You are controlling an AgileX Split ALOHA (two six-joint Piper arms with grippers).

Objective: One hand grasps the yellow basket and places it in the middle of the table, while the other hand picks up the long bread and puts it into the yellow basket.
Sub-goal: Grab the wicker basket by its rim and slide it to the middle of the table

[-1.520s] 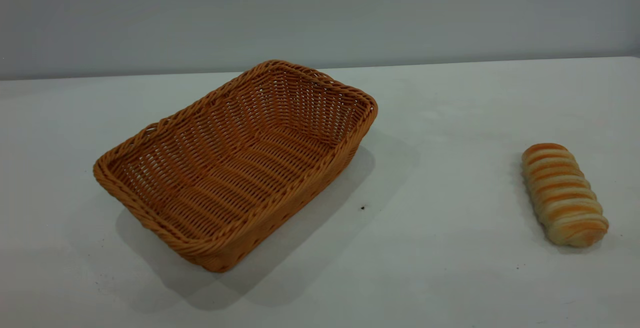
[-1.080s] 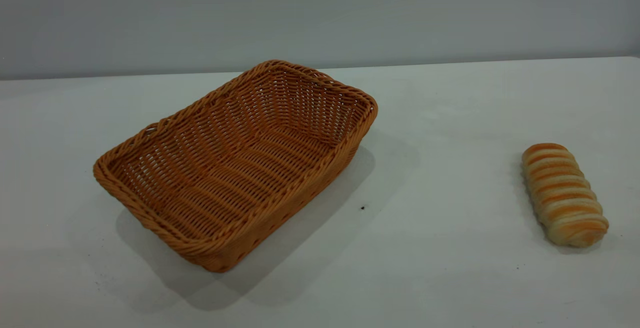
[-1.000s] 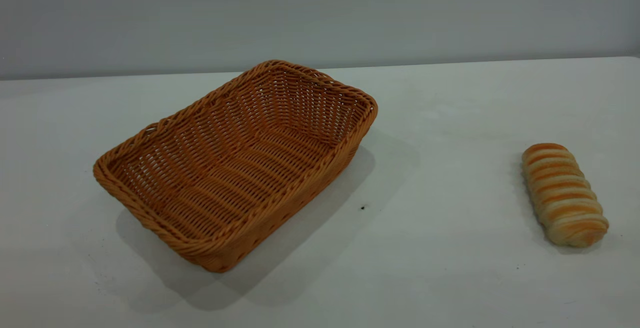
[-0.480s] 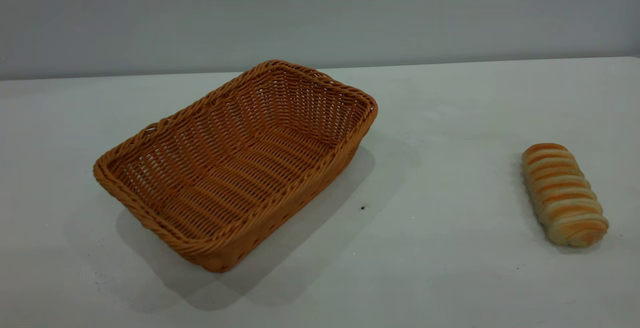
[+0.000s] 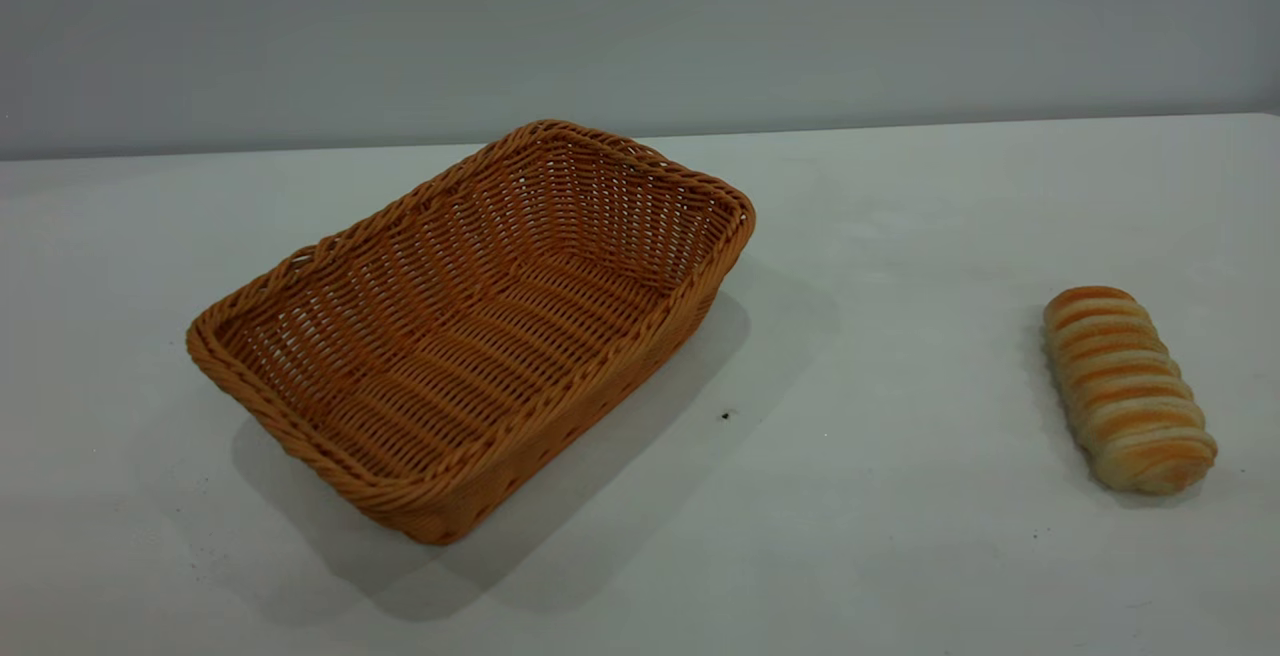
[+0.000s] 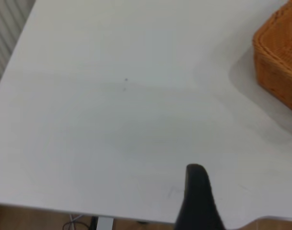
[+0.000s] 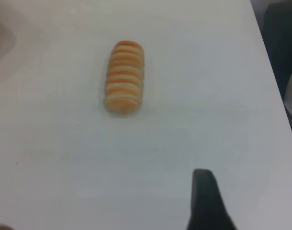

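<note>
**A:** Where do things stand for you right now?

**B:** Nothing is in my grasp. The yellow basket [image 5: 470, 331] sits empty on the tabletop [image 5: 900, 496], left of the middle and turned at an angle. The long bread [image 5: 1128, 388] lies flat far out on my right side, well apart from the basket

**A:** And your grippers?

**B:** Neither shows in the exterior view. From my left wrist I see one dark finger [image 6: 198, 199] of the left gripper above bare tabletop, near its edge, with only a corner of the basket in sight. From my right wrist I see one finger [image 7: 206, 201] of the right gripper, the bread lying ahead of it. One finger each is too little: I cannot tell whether either gripper is spread or pressed together

**A:** Why hold them like that?

**B:** I judge each arm is lined up with its own job: left for the basket, right for the bread. Neither touches anything yet

**A:** How does the bread look?

**B:** A small oblong loaf, pale cream with golden-orange ridges running crosswise, rounded at both ends. I'd guess closing across its narrow width suits it best

**A:** And the basket?

**B:** Orange-tan wicker, rectangular, with flaring sides and a braided rim, far bigger than the loaf. That rim looks like the place to pinch
</note>
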